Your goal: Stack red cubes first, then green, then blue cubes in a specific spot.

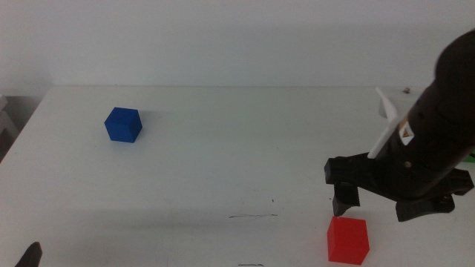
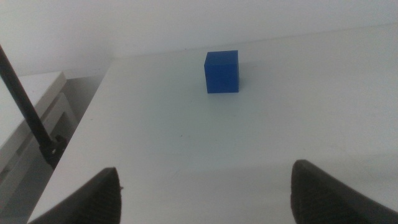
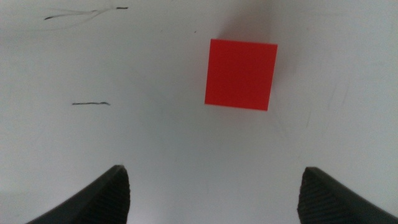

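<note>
The red cube (image 1: pixel 348 240) (image 3: pixel 240 74) sits near the table's front edge on the right. My right gripper (image 1: pixel 382 204) (image 3: pixel 211 180) hangs just behind and above it, jaws open and wide apart, with nothing between them. The blue cube (image 1: pixel 123 124) (image 2: pixel 222 72) rests far back on the left. My left gripper (image 2: pixel 205 180) waits low at the front left corner (image 1: pixel 30 256), open and empty, facing the blue cube from a distance. Only a thin green sliver (image 1: pixel 470 157) shows behind the right arm at the picture's edge; I cannot tell whether it is the green cube.
Thin dark pen marks (image 1: pixel 252 216) (image 3: pixel 90 103) cross the white table (image 1: pixel 223 163) left of the red cube. A small white-grey piece at the right is part of my right gripper. The table's left edge (image 2: pixel 81 118) drops off beside a dark rod (image 2: pixel 25 106).
</note>
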{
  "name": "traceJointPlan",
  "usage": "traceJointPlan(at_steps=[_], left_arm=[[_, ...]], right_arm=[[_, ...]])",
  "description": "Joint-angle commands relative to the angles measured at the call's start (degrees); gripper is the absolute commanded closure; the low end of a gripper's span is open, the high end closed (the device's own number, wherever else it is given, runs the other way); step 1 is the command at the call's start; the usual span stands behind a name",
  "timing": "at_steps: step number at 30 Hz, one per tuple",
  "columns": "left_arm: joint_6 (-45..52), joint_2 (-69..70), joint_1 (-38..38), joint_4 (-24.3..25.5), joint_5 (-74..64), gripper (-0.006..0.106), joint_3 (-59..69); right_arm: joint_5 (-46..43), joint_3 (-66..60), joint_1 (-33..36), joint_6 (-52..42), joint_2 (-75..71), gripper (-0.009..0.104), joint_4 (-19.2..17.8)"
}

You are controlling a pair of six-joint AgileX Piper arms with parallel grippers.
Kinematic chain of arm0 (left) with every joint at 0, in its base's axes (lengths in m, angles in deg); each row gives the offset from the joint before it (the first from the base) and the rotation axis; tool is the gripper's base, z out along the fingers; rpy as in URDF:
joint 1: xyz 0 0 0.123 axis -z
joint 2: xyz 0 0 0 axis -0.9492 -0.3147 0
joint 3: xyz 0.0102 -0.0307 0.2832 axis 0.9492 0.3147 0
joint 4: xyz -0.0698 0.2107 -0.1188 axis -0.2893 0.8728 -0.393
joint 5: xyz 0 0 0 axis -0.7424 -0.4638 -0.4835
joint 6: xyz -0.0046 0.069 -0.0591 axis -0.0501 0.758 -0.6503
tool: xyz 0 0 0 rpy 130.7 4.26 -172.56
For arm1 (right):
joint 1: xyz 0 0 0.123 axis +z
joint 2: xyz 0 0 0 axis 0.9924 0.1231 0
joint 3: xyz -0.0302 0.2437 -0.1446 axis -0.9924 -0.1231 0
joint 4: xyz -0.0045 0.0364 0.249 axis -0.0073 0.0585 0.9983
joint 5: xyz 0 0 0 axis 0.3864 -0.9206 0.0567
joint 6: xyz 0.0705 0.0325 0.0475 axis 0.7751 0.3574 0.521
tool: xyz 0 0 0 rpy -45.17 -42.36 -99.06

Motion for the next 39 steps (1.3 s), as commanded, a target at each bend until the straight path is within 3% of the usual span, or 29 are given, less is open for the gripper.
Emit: traceJointPlan(at_steps=[1, 6, 10, 24, 39], left_arm=[[-0.06, 1.48, 0.36, -0.4, 4.57, 0.007, -0.06], [-0.06, 1.48, 0.36, -0.4, 4.57, 0.007, -0.06], [-0.06, 1.48, 0.36, -0.4, 4.57, 0.007, -0.06], [-0.06, 1.48, 0.36, -0.4, 4.57, 0.007, -0.06], [-0.11, 1.48, 0.36, -0.4, 4.57, 0.007, -0.06]], right_arm=[[2.44, 2.0, 0.27, 0.11, -0.8, 0.001, -2.99], [0.53, 1.9, 0.27, 3.43, 0.62, 0.001, -7.24], [0.15, 1.9, 0.21, 7.66, 2.34, 0.001, -7.24], [-7.2, -1.52, -1.42, 7.17, 9.45, 0.001, -5.75], [-12.28, -2.31, -2.79, 4.55, 15.08, 0.014, -5.6]])
